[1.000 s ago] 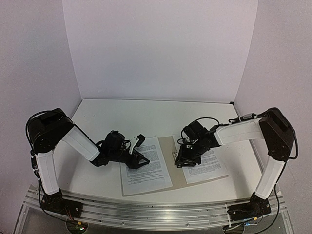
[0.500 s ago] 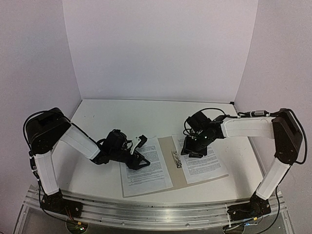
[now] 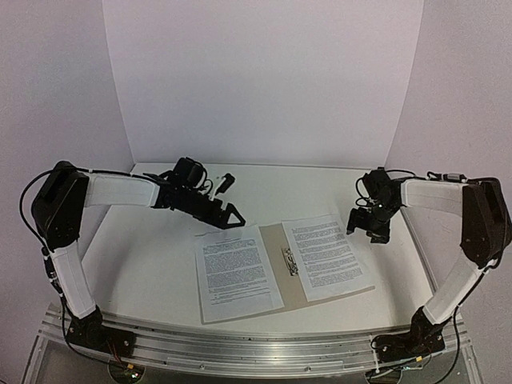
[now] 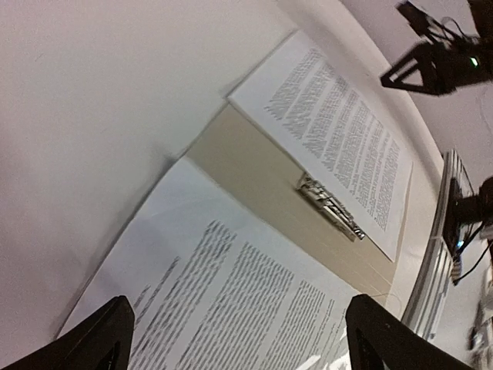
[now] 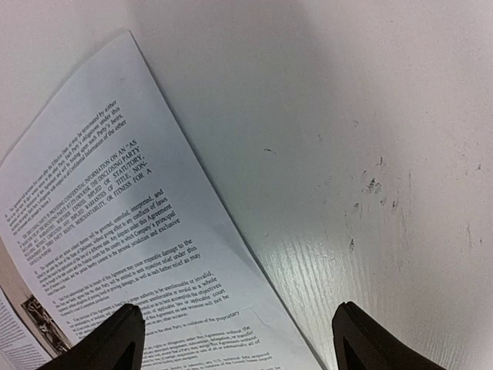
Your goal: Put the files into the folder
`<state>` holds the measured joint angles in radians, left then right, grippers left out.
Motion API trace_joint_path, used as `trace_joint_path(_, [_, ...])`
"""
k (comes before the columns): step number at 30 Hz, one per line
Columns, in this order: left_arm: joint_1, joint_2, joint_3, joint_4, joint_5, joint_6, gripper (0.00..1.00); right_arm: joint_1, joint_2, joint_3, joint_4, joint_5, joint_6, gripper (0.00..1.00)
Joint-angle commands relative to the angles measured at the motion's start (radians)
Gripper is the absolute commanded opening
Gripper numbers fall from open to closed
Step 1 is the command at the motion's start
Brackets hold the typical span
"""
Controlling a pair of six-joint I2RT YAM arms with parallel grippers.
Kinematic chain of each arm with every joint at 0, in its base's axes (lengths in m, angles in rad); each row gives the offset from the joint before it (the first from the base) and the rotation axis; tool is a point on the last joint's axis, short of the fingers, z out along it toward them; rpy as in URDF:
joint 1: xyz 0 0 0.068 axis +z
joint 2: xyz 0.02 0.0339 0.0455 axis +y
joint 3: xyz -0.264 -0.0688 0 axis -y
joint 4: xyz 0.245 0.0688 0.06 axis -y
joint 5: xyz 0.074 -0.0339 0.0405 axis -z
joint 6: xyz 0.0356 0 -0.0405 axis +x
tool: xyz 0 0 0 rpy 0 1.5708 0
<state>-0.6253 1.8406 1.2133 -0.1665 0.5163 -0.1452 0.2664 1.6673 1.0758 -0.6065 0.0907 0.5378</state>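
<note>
The folder [image 3: 272,240] lies open flat on the white table [image 3: 152,256], thin matte beige card with a small metal clip [image 3: 290,262] at its spine and a white sheet on each cover: left file [image 3: 238,272] and right file [image 3: 324,256]. The right file's dense black print includes "CONFIDENTIAL INFORMATION" and "WARRANTIES OF TITLE". The left gripper [image 3: 230,198], beyond the left file, and the right gripper [image 3: 366,232], beside the right file, both stand spread and empty.

Left arm [image 3: 120,190] and right arm [image 3: 436,194] match: white link shells, bulky black joint housings; black bases [image 3: 84,326] bolted onto the aluminium rail [image 3: 256,346]; thin black cables [image 3: 394,171] looping well above the rail; left gripper [image 4: 240,339] ends in black wedge-shaped fingertips [image 4: 100,339].
</note>
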Motion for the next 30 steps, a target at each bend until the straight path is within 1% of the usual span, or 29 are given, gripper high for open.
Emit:
trace_joint_path(1, [0.174,0.059,0.044,-0.444,0.054,-0.147,0.99,-0.019,0.056,-0.012,0.039,-0.083,-0.126,0.85])
trace_joint_path(3, [0.210,0.063,0.030,-0.506,0.055,-0.167,1.00,-0.023,0.086,-0.015,0.048,-0.102,-0.146,0.83])
trace_joint_path(7, [0.221,0.012,-0.074,-0.504,0.030,-0.205,1.00,-0.023,0.124,-0.044,0.069,-0.125,-0.179,0.79])
trace_joint_path(11, [0.241,0.005,-0.209,-0.422,0.080,-0.274,0.99,-0.024,0.143,-0.080,0.102,-0.200,-0.181,0.76])
trace_joint_path(14, [0.241,0.044,-0.270,-0.325,0.189,-0.324,0.97,-0.022,0.135,-0.116,0.123,-0.224,-0.172,0.75])
trace_joint_path(17, [0.240,0.105,-0.263,-0.249,0.230,-0.341,0.94,-0.023,0.121,-0.152,0.152,-0.257,-0.149,0.74])
trace_joint_path(21, [0.240,0.148,-0.224,-0.201,0.270,-0.340,0.90,-0.021,0.104,-0.193,0.191,-0.313,-0.121,0.73])
trace_joint_path(27, [0.237,0.119,-0.210,-0.135,0.356,-0.348,0.74,-0.021,0.080,-0.231,0.220,-0.347,-0.096,0.72])
trace_joint_path(30, [0.237,0.098,-0.199,-0.124,0.377,-0.353,0.71,-0.014,0.069,-0.235,0.217,-0.327,-0.088,0.72])
